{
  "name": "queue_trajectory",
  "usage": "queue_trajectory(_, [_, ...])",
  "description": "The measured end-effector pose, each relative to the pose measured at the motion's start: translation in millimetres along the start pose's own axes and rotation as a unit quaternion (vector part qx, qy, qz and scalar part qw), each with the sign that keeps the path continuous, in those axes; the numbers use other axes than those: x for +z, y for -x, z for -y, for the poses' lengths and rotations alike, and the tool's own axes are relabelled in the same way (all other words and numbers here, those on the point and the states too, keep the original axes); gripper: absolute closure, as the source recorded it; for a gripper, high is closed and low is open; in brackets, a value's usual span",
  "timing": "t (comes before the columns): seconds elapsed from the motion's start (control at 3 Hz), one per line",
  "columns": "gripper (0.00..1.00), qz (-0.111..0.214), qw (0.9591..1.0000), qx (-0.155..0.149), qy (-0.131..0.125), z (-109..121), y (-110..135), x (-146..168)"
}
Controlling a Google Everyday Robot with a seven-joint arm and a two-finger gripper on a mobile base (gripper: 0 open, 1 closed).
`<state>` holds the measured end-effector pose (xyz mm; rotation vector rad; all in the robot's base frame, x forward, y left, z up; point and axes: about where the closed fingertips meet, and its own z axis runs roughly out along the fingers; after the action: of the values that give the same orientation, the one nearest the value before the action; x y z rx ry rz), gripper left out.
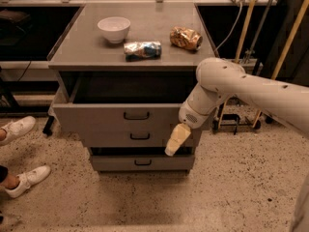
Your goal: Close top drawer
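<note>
Speckled floor [241, 192] lies under a grey metal cabinet [87, 52] with 3 drawers. The wide grey top drawer [96, 117] sticks out, open. The cream gripper [176, 140] hangs low by the drawer's right end. I cannot tell how wide it is. Writing on the blue and silver packet [142, 50] is too small to read.

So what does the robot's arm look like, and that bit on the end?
The arm is smooth white tubing with rounded, bulbous joints and small dark dots along its shell; no loose cables show. The gripper, hanging just below the right end of the top drawer, is a cream-yellow, tapered piece.
</note>
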<state>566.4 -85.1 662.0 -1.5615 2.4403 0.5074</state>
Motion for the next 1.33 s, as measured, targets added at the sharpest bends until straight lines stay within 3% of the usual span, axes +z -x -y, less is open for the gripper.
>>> queue_trajectory(0.33, [0.0, 0.022, 0.9998, 0.003, 0.001, 26.8, 24.7, 4.7])
queue_trajectory(0.67, [0.0, 0.028, 0.9996, 0.006, 0.001, 32.3, 30.3, 7.7])
queue_trajectory(1.33, [0.0, 0.081, 0.9962, 0.032, -0.005, 75.1, 67.9, 8.0])
